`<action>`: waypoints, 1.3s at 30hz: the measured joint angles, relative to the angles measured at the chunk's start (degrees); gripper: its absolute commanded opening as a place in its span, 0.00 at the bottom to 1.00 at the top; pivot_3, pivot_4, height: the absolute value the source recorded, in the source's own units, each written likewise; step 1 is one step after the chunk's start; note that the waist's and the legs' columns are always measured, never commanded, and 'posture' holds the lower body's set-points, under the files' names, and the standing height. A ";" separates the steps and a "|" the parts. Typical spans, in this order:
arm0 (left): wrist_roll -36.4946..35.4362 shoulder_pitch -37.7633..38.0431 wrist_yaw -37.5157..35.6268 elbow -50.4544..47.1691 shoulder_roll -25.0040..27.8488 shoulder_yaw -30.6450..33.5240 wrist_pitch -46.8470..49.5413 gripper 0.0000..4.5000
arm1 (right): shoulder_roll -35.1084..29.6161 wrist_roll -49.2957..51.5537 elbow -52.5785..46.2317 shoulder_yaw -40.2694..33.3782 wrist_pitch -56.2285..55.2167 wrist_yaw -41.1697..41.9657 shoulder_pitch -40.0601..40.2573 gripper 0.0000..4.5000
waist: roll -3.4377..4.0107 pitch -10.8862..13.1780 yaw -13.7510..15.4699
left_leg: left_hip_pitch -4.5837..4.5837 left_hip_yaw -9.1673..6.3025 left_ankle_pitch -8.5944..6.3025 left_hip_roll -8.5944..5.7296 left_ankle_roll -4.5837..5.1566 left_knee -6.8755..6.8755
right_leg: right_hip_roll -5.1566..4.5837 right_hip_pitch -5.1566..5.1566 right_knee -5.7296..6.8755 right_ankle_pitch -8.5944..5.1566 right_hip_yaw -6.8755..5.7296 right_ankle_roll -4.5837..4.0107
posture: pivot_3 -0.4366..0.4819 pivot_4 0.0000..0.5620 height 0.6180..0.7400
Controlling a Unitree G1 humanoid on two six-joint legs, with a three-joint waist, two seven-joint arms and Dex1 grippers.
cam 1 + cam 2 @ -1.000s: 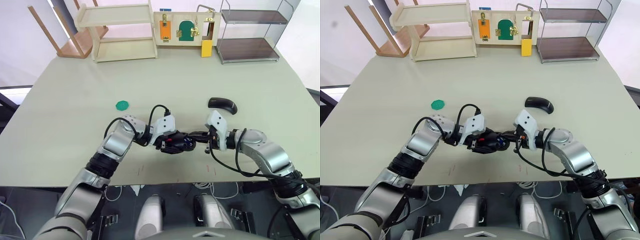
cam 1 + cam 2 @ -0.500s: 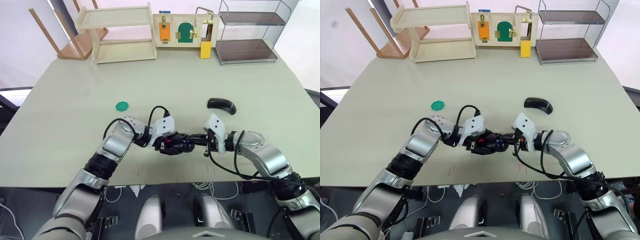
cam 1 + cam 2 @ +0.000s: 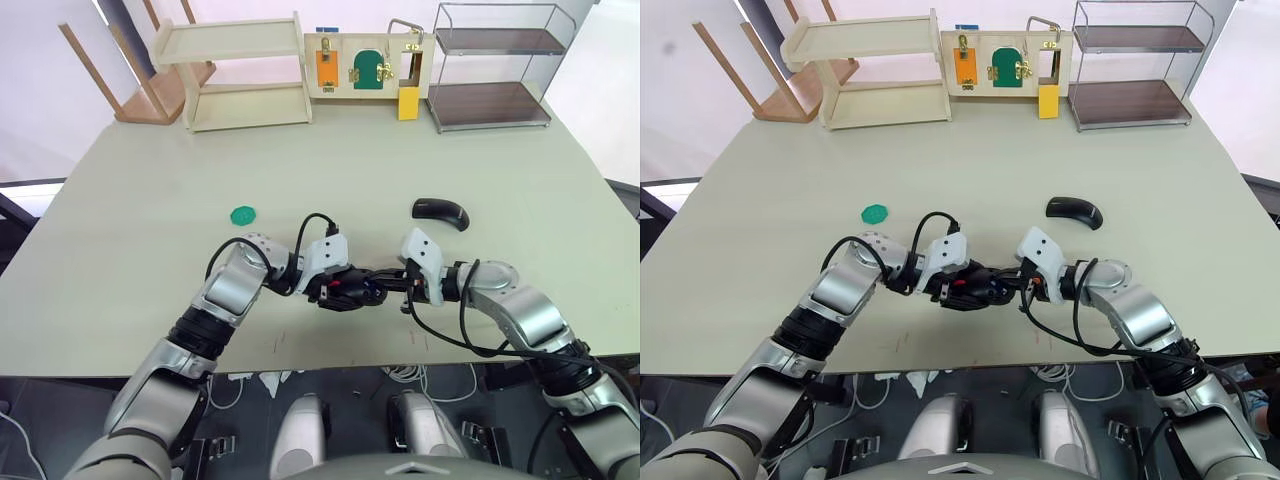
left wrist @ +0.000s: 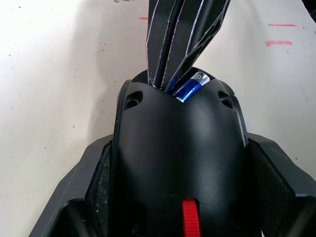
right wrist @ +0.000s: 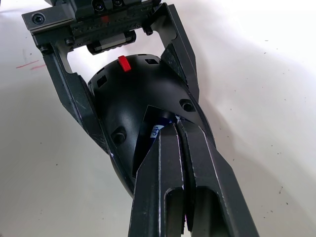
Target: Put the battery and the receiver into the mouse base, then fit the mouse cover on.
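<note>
My left gripper (image 3: pixel 343 287) is shut on the black mouse base (image 4: pixel 177 148), holding it just above the table near the front edge; its fingers (image 4: pixel 94 182) clamp both sides. The blue battery (image 4: pixel 190 85) lies in the open slot at the base's far end. My right gripper (image 3: pixel 378 283) is shut, and its fingertips (image 5: pixel 175 131) reach into that slot and rest against the battery (image 5: pixel 154 131). The glossy mouse cover (image 3: pixel 440 211) lies alone on the table behind my right arm. The receiver is out of view.
A small green disc (image 3: pixel 243 213) lies on the table to the left. Along the far edge stand a wooden shelf (image 3: pixel 240 65), a latch board (image 3: pixel 365 65) and a wire rack (image 3: pixel 490 65). The table's front edge (image 3: pixel 330 360) runs close below both grippers.
My right gripper has slid left toward the mouse base, and its fingertips now sit deeper in the battery slot. The left gripper and the cover have stayed put.
</note>
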 measured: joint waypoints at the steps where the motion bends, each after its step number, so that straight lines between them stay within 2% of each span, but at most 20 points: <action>1: 0.00 0.05 0.00 0.00 0.01 0.01 0.00 0.67 | 0.18 0.00 0.00 -0.16 -0.01 -0.02 0.15 0.01 | 0.00 -0.02 0.00 | 0.01 0.01 0.00 0.00 0.00 -0.03 | 0.00 0.00 0.00 -0.01 0.00 -0.01 | 0.48 0.27 1.00; 14: -0.06 0.14 -0.07 -0.16 0.25 0.04 -0.02 0.67 | -0.04 -0.08 -0.46 -3.76 -9.76 1.72 6.01 0.01 | -0.01 -0.01 0.03 | 0.01 -0.01 0.00 0.00 0.00 -0.15 | 0.02 -0.04 -0.01 -0.05 -0.01 -0.08 | 0.48 0.27 1.00; 20: -0.22 0.22 -0.08 -0.29 0.33 0.01 -0.04 0.67 | -0.19 2.57 -0.70 -9.21 -13.43 3.60 8.10 0.01 | -0.01 0.00 0.09 | 0.00 -0.03 0.00 0.00 0.00 -0.20 | 0.03 -0.06 -0.02 -0.07 -0.03 -0.10 | 0.48 0.27 1.00; 23: -0.51 0.25 -0.36 -0.35 0.52 0.05 -0.11 0.67 | -0.07 6.02 -0.64 -13.62 -20.16 7.40 11.44 0.01 | -0.01 0.01 0.06 | 0.02 0.00 0.00 0.00 0.00 -0.34 | 0.03 -0.06 -0.10 -0.08 -0.01 -0.11 | 0.48 0.27 1.00; 28: -0.50 0.03 -0.45 -0.03 0.55 0.00 -0.13 0.67 | -4.32 9.28 0.68 -16.73 -22.20 14.36 12.01 0.01 | -0.01 0.04 0.05 | 0.06 -0.01 0.00 0.00 0.00 -0.36 | 0.04 -0.06 -0.08 -0.09 0.00 -0.12 | 0.48 0.27 1.00; 29: -0.50 0.04 -0.45 -0.02 0.56 0.01 -0.14 0.67 | -5.04 9.59 1.50 -17.19 -22.79 15.53 12.22 0.06 | -0.01 0.04 0.05 | 0.06 -0.03 0.00 0.00 0.00 -0.36 | 0.05 -0.06 -0.08 -0.09 -0.01 -0.12 | 0.48 0.27 1.00; 30: -0.51 0.04 -0.43 -0.02 0.55 0.01 -0.13 0.67 | -5.44 9.59 2.26 -17.37 -23.47 16.33 12.40 0.06 | -0.01 0.04 0.06 | 0.07 -0.04 0.00 0.00 0.00 -0.37 | 0.06 -0.06 -0.07 -0.09 -0.02 -0.13 | 0.48 0.27 1.00; 31: -0.51 0.04 -0.43 -0.02 0.55 0.00 -0.14 0.67 | -6.02 9.61 2.98 -17.43 -23.93 17.37 12.70 0.10 | -0.01 0.04 0.07 | 0.07 -0.04 0.00 0.00 0.00 -0.37 | 0.06 -0.06 -0.07 -0.09 -0.02 -0.13 | 0.48 0.27 1.00; 34: -0.55 0.07 -0.43 -0.04 0.54 0.01 -0.15 0.67 | -8.22 11.41 6.11 -20.01 -24.75 21.40 13.71 0.36 | -0.01 0.04 0.08 | 0.07 0.01 0.00 0.00 0.00 -0.37 | 0.05 -0.06 -0.09 -0.09 0.03 -0.13 | 0.48 0.27 1.00; 35: -0.55 0.09 -0.43 -0.04 0.56 0.03 -0.15 0.67 | -8.66 11.60 6.63 -20.65 -25.06 22.06 13.83 0.50 | -0.01 0.04 0.06 | 0.07 0.01 0.00 0.00 0.00 -0.37 | 0.05 -0.06 -0.09 -0.09 0.03 -0.13 | 0.48 0.27 1.00; 38: -0.55 0.17 -0.30 -0.05 0.57 0.07 -0.18 0.67 | -9.36 11.59 8.38 -21.37 -27.73 24.37 14.37 0.75 | -0.01 0.04 0.07 | 0.09 -0.02 0.00 0.00 0.00 -0.37 | 0.07 -0.06 -0.08 -0.10 0.00 -0.13 | 0.48 0.27 1.00; 39: -0.54 0.18 -0.28 -0.05 0.59 0.07 -0.18 0.67 | -9.24 11.59 9.04 -21.43 -28.27 24.58 14.51 0.89 | -0.01 0.04 0.07 | 0.10 -0.02 0.00 0.00 0.00 -0.37 | 0.07 -0.06 -0.07 -0.10 0.01 -0.13 | 0.48 0.27 1.00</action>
